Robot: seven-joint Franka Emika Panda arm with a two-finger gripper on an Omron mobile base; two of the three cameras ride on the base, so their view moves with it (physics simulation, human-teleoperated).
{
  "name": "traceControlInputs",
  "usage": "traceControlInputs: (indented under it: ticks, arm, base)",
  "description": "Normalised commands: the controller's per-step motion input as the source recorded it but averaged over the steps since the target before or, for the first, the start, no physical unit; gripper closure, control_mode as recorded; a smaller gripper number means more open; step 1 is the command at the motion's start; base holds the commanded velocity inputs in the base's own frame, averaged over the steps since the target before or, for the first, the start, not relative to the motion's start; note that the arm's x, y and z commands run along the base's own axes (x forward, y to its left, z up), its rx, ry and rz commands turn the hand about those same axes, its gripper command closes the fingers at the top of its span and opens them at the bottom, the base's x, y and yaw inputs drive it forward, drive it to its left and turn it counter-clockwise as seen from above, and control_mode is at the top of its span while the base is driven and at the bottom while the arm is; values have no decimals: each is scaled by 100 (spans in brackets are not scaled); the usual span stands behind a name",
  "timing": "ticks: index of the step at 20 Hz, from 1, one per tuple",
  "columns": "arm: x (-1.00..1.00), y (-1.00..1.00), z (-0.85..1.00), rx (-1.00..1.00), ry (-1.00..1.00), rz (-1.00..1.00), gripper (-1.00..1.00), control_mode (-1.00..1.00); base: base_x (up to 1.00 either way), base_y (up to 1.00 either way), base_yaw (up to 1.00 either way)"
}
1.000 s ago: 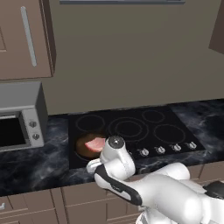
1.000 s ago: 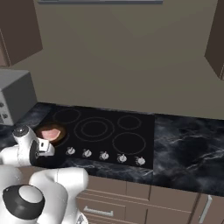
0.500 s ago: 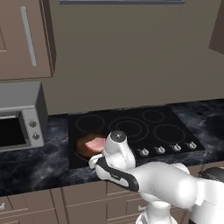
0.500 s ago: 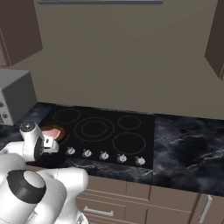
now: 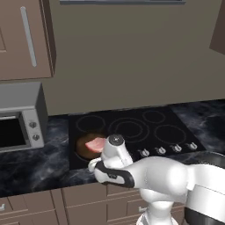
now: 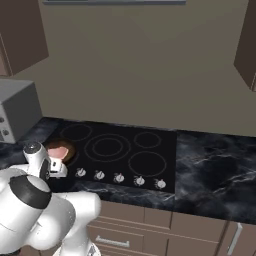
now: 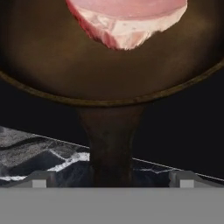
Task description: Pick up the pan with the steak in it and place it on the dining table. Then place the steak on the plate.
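Arm now farther forward over the stovetop (image 5: 132,127), wide-spread fingers (image 7: 41,178) flanking the handle of the pan (image 7: 65,61) holding the steak (image 7: 127,19)

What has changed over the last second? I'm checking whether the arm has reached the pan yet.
The arm has edged its hand a little forward over the stovetop's front edge. The gripper now has open jaws on either side of the pan's handle, holding nothing. The pan, the steak and the microwave stayed put.

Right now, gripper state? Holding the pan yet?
Gripper: open, holding nothing; its fingertips straddle the pan handle.
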Motion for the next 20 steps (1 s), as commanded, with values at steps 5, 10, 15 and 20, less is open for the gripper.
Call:
traceControlInputs:
  ticks: [5, 10, 15, 20]
  arm:
    - [0, 0, -14, 0, 0, 0, 100, -100]
    - [-4, -1, 4, 1, 0, 0, 100, -100]
    - [-21, -6, 33, 8, 4, 0, 100, -100]
    - [-42, -13, 54, 9, 2, -1, 100, -100]
  base:
    - [0, 0, 0]
    - [0, 0, 0]
    - [0, 0, 0]
    - [0, 0, 0]
